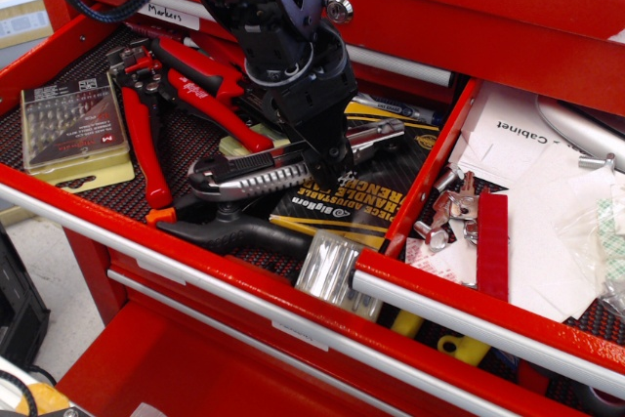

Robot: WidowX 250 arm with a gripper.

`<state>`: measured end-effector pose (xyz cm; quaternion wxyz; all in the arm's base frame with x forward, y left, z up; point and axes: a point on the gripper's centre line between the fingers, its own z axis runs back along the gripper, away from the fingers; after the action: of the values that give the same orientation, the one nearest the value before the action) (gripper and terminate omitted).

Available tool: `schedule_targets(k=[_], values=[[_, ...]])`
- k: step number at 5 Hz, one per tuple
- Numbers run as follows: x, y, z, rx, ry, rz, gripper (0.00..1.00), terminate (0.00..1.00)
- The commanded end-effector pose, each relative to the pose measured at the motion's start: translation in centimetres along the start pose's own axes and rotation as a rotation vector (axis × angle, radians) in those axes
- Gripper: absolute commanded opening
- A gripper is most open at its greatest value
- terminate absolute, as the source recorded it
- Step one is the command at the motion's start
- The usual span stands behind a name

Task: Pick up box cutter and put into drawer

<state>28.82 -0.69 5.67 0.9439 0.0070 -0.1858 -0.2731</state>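
Observation:
The box cutter (256, 179) is a slim silver knife with a toothed edge. It lies slanted across the wider left drawer, partly on a black-yellow box (366, 200). My gripper (329, 165) reaches down from the upper left, its fingers pinching the knife near its middle, so it looks shut on the knife. The knife's right end (386, 131) sits slightly raised. The target drawer (469, 317), with a silver pull bar, stands open at the right and holds white papers (532, 158) and small keys (459, 200).
Red-handled pliers (146, 144) and a crimper (200, 80) lie left of the knife. A bit case (73, 126) sits at the far left. A blue marker (391, 109) lies behind the gripper. A red divider wall (430, 171) separates the drawers. A clear plastic piece (327, 266) rests on the front rail.

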Motion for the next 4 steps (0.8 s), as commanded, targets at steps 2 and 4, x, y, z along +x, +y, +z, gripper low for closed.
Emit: schedule_targets(k=[2, 4], values=[[-1.0, 0.4, 4.4, -0.013, 0.199, 0.04, 0.0, 0.0], [1.3, 1.0, 10.6, -0.019, 0.308, 0.109, 0.0, 0.0]])
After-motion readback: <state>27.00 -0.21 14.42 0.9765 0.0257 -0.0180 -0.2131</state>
